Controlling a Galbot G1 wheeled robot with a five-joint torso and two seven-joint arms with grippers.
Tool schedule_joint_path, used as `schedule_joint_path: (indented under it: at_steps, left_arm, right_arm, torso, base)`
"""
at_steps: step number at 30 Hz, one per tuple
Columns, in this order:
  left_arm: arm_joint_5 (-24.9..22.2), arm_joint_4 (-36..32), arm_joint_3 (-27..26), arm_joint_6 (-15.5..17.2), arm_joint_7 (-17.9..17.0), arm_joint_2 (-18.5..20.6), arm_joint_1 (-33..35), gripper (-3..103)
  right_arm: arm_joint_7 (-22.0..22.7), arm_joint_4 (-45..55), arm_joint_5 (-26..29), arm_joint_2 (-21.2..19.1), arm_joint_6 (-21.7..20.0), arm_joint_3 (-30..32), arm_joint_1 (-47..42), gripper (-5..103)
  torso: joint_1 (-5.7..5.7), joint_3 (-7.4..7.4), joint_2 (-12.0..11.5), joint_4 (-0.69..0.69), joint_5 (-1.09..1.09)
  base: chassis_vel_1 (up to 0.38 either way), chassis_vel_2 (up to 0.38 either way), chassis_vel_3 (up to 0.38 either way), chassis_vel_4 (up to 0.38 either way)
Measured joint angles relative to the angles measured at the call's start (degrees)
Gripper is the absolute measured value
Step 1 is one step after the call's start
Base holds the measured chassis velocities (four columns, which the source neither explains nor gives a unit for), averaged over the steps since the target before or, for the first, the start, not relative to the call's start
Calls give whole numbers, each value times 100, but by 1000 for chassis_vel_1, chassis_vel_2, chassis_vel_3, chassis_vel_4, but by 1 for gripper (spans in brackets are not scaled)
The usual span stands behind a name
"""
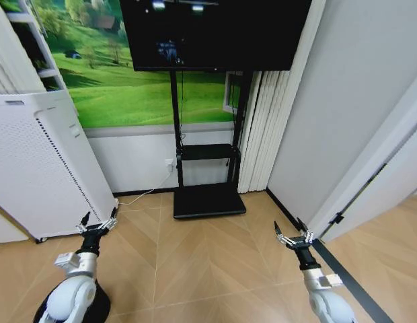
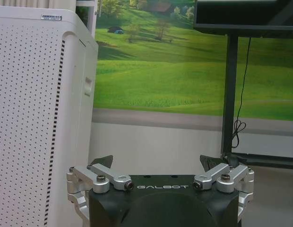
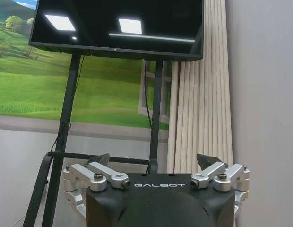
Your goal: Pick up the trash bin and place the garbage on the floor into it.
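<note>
My left gripper (image 1: pixel 97 222) hangs open over the wooden floor, close to the front of a tall white perforated appliance (image 1: pixel 40 161). In the left wrist view its fingers (image 2: pixel 101 161) are spread, with nothing between them. My right gripper (image 1: pixel 292 233) is also open and empty, held above the floor near the grey wall's corner. The right wrist view shows its fingers (image 3: pixel 99 158) spread wide. A dark round form (image 1: pixel 101 306) sits under my left forearm at the bottom edge, and I cannot tell whether it is the trash bin. The garbage is out of view.
A black TV (image 1: pixel 215 33) stands on a black stand with a flat base (image 1: pixel 208 200) straight ahead against the wall. White curtains (image 1: pixel 266 128) hang beside it. A cable (image 1: pixel 144 196) trails on the floor. A dark strip (image 1: pixel 346 279) runs along the floor at the right.
</note>
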Motion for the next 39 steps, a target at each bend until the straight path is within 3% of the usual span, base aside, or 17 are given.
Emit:
schedule_joint_path:
  at_steps: [22,39]
  left_arm:
    - [0,32,31,-6,28,18,4,100]
    - [12,40,-16,-18,62,31,39,100]
  right_arm:
    - [-1,-10,-59,30,-7,-11,-33,100]
    - [55,-186,-323,6,82,23,69,100]
  torso:
    - [135,275,410,-2,0]
    - [300,580,884,-1,1]
  base:
    - [-89,-94,82,97]
    - [148,138,-145,-147]
